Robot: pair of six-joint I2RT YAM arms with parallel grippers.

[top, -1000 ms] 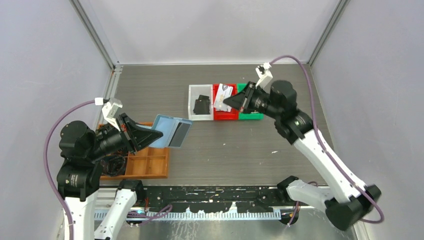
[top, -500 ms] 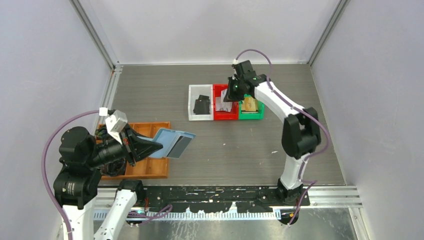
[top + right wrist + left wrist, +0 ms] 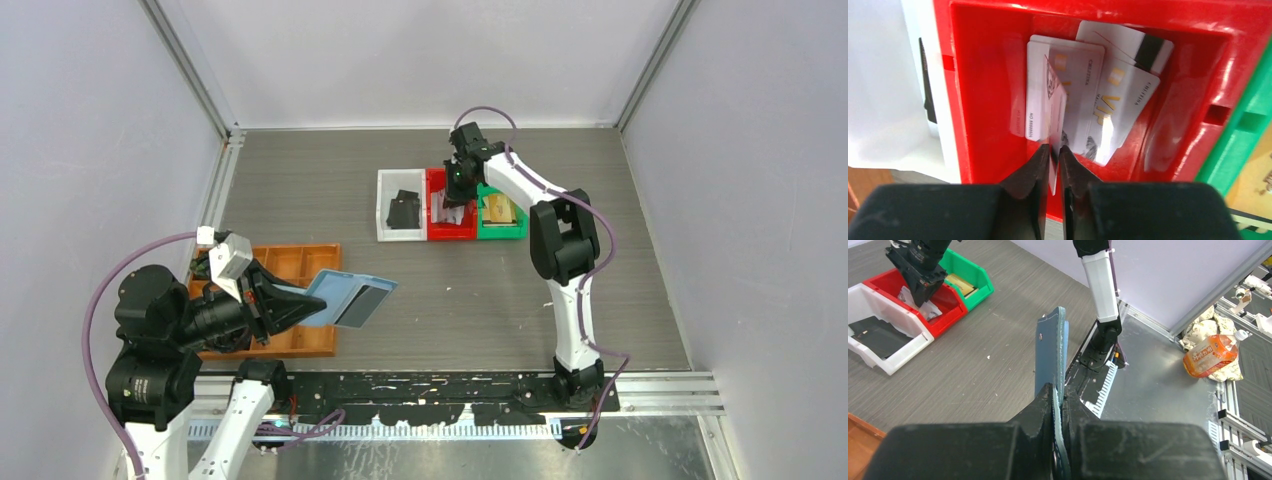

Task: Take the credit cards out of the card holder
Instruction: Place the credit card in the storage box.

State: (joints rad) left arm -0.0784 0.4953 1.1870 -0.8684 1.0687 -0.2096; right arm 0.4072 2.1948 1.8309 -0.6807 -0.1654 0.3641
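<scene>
**Handling note.** The step in hand is judged to be the release of a drawn card into the red bin [image 3: 978,90]. It is best done with the card lowered close over the pile and well inside the bin walls. The jaws should then be opened only a little, so that the card is laid flat rather than tipped against the rim. The holder is meanwhile best held level, ready for the next draw.

**Entries, left to right.**

1. Wooden tray [image 3: 300,342]: lying on the desk [image 3: 470,300], below and behind the left gripper [image 3: 300,304]; not being used.
2. Left gripper: being held fully closed on one edge of the card holder [image 3: 350,298].
3. Card holder: being carried clear of the desk, projecting straight out beyond the fingertips and seen edge-on from the left wrist. A dark panel is showing at its far end; whether this is a card or a pocket cannot be told.
4. White bin [image 3: 381,205]: just left of the right gripper [image 3: 1054,150]; a flat black item is lying in it.
5. Red bin: directly under the right gripper; pale credit cards [image 3: 1118,95] are lying overlapped on its floor.
6. Right gripper: jaws almost closed, with one pale credit card [image 3: 1057,117] being pinched by its edge. The card is standing out from the fingertips, inside the bin walls and just over the pile.
7. Green bin [image 3: 500,234]: just right of the right gripper.
</scene>
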